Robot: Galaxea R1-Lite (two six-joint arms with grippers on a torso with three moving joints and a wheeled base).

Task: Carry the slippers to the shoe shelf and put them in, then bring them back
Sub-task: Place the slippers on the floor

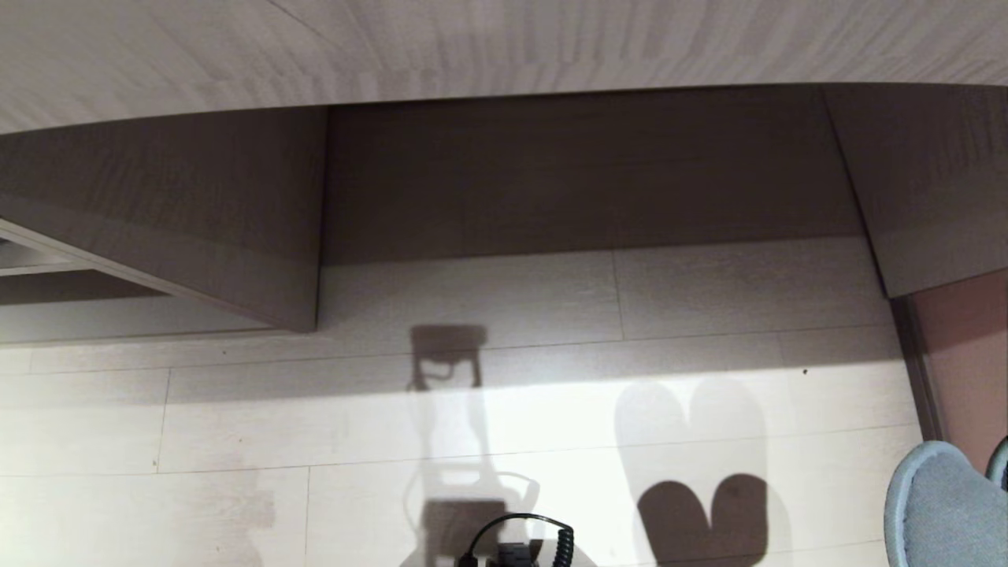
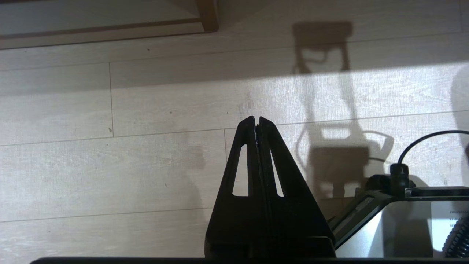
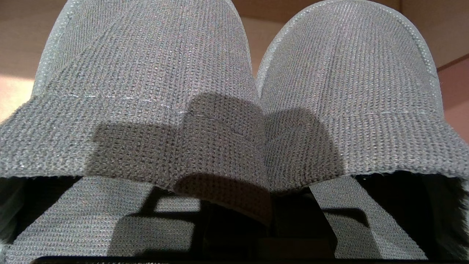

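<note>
right hand: you pinch both slippers by their inner edges, so they carry as one | left hand: pressed together, idle over floor

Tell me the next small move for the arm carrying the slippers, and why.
Probably keep the right gripper shut on the slippers and turn toward the low cubby at the far left. The pair hangs at the head view's lower right corner above the floor, well away from that opening. The left gripper is shut and empty.
</note>
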